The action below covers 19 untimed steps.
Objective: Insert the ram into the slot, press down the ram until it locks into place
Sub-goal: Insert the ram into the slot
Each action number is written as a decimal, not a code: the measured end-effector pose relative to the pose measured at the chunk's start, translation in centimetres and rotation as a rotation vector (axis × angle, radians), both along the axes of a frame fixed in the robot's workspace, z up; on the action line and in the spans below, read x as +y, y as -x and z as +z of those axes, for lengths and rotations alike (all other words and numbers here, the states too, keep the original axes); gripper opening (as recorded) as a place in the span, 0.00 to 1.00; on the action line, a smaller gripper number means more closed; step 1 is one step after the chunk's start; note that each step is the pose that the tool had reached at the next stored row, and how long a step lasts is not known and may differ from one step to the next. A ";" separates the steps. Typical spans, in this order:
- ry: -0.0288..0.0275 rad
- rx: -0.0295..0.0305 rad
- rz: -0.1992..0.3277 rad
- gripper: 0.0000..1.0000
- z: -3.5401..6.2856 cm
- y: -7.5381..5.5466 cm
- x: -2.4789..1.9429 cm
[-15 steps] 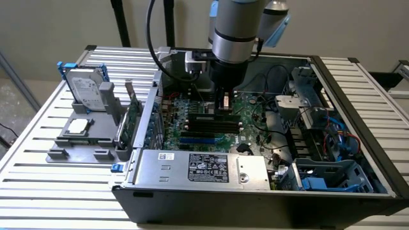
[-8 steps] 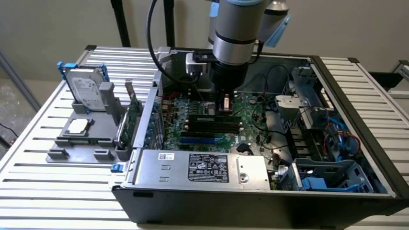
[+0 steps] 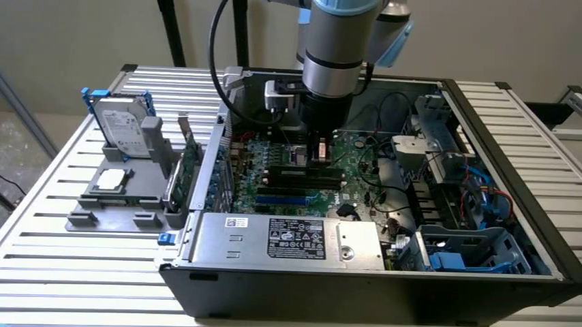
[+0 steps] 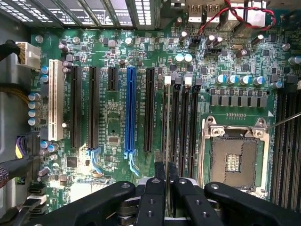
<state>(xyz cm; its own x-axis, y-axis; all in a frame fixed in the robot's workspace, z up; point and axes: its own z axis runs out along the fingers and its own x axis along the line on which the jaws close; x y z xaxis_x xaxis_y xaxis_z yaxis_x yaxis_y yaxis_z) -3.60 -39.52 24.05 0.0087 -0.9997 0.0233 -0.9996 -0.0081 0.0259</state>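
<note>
My gripper (image 4: 167,168) reaches down into the open computer case (image 3: 509,272), just above the motherboard (image 4: 113,127). Its two black fingers (image 4: 151,197) are shut on the ram (image 4: 168,127), which I see edge-on as a thin pale line running away from the fingertips. The ram lies along the bank of black memory slots (image 4: 182,127), over the slot nearest the long black expansion slots. I cannot tell whether its edge touches the slot. In the exterior view the gripper (image 3: 319,155) hangs over the slots (image 3: 300,175) near the board's middle.
A blue expansion slot (image 4: 130,108) and an empty processor socket (image 4: 233,160) flank the memory slots. The power supply (image 3: 282,238) fills the case front, a drive cage (image 3: 473,248) the exterior view's right. Outside stand a hard drive (image 3: 123,126) and an upright green card (image 3: 187,174).
</note>
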 end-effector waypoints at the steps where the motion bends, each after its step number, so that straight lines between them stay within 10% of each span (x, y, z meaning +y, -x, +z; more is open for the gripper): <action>1: 0.0008 -0.0010 0.000 0.13 -0.15 0.0 0.00; 19: 0.0059 -0.0015 -0.001 0.13 -0.87 0.1 0.20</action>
